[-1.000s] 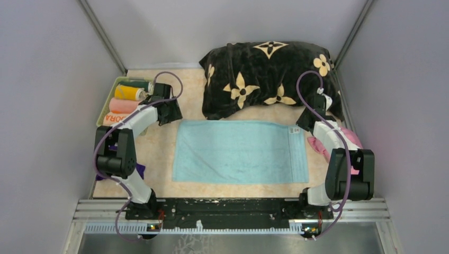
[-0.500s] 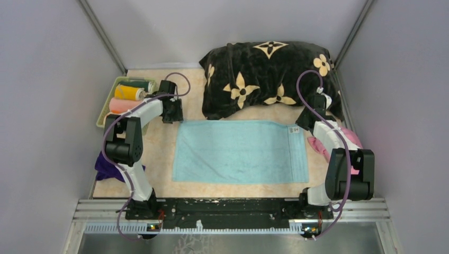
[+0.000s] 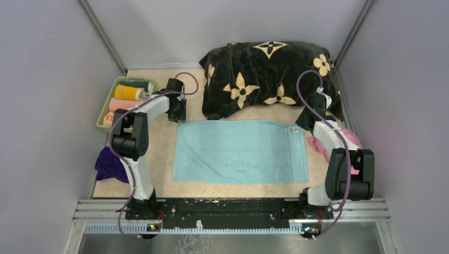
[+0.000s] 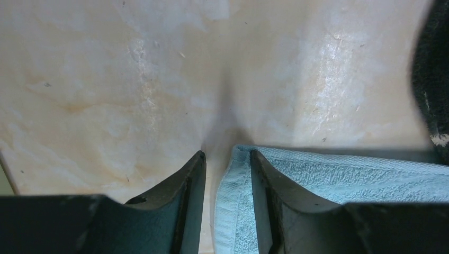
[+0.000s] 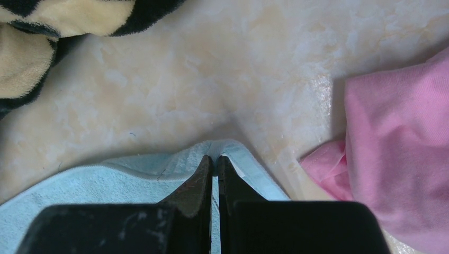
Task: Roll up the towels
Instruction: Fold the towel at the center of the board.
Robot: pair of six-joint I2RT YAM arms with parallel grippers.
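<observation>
- Light blue terry towel (image 3: 241, 152) lies spread flat in the middle of the beige marbled table (image 3: 159, 153). Its far edge is just beside the black plush cushion with beige flowers (image 3: 265, 79).
- Right gripper (image 5: 214, 159) is closed, with the towel's far right corner puckered up at its tips, seemingly pinched.
- Left gripper (image 4: 227, 156) stands part open astride the far left corner; the hem sits between the fingers, not clamped.
- Risk: the left fingers may catch only the thin hem, which could slip out and leave the roll skewed.
- Risk: the crumpled pink cloth (image 5: 402, 159) lies near the right corner and could be dragged in. The cushion could also snag the far edge.
</observation>
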